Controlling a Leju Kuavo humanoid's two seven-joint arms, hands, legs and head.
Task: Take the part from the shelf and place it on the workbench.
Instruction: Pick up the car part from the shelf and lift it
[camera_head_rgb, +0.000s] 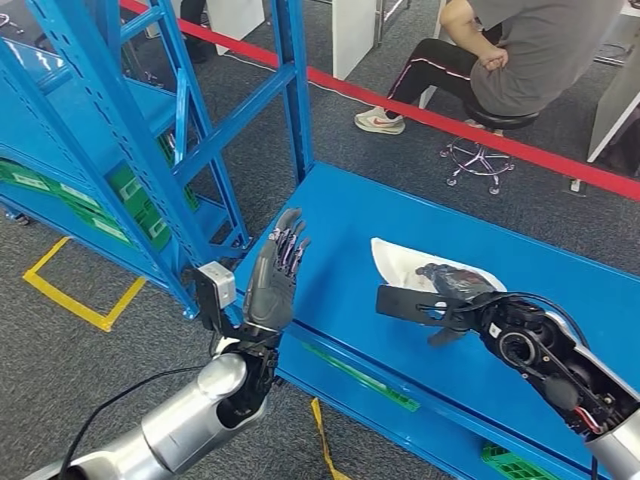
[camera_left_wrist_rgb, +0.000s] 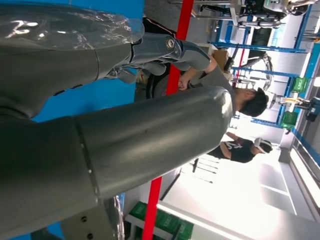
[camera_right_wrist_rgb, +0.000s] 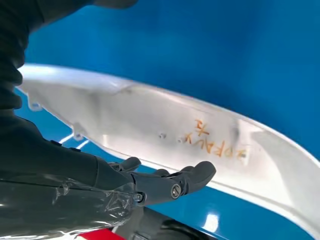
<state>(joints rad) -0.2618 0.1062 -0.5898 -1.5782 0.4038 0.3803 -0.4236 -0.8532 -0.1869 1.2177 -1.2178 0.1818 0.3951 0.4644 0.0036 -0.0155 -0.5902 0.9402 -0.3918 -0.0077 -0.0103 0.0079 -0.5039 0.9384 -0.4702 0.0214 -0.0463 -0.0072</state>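
The part (camera_head_rgb: 394, 262) is a long white curved panel lying on the blue workbench (camera_head_rgb: 340, 220), right of its middle. The right wrist view shows the part (camera_right_wrist_rgb: 181, 125) from close by, flat on the blue surface, with orange writing on it. My right hand (camera_head_rgb: 445, 298) is over the part's near edge, fingers stretched out and apart, thumb pointing left; I cannot tell if it touches the panel. The right hand (camera_right_wrist_rgb: 124, 180) has nothing in it. My left hand (camera_head_rgb: 278, 275) is raised at the bench's left edge, fingers straight and holding nothing; the left hand (camera_left_wrist_rgb: 113, 145) looms large in its wrist view.
The blue shelf rack (camera_head_rgb: 113, 130) stands at the left with green bins (camera_head_rgb: 140, 205) on a lower level. A person (camera_head_rgb: 521, 50) sits on a stool behind a red barrier tape (camera_head_rgb: 423, 115). Yellow tape (camera_head_rgb: 83, 300) marks the carpet at left.
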